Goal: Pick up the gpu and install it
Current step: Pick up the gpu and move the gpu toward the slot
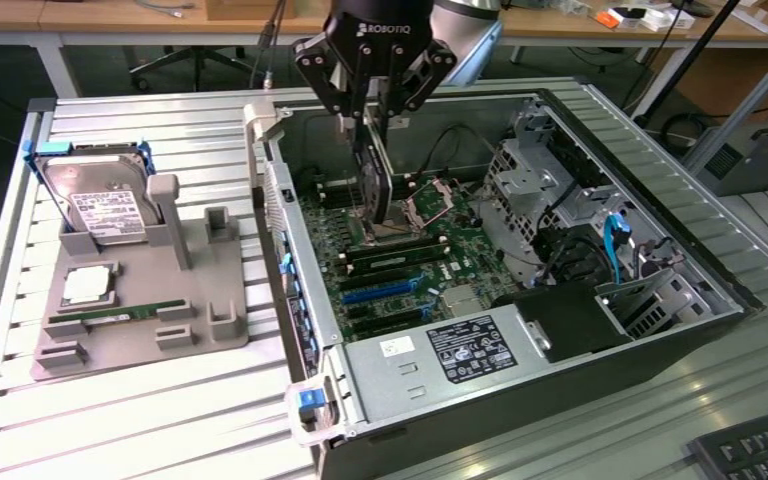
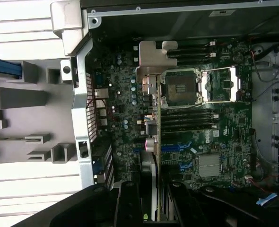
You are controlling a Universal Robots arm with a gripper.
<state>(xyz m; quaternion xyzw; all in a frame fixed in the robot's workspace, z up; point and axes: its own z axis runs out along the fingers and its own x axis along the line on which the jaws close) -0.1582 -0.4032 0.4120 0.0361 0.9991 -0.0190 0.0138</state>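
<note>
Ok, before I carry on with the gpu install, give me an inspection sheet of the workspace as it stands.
Surface: slatted metal table, bearing an open computer case and a grey parts fixture.
Job's things: gpu held on edge over the motherboard inside the case; contact with the board cannot be told.
Clutter: hard drive and memory stick on the fixture; keyboard at the exterior view's lower right.
Grippers: gripper shut on the gpu, above the case.
Cables: blue cable and black leads inside the case, apart from the gpu.
Surroundings: desks and a chair base behind the table.
</note>
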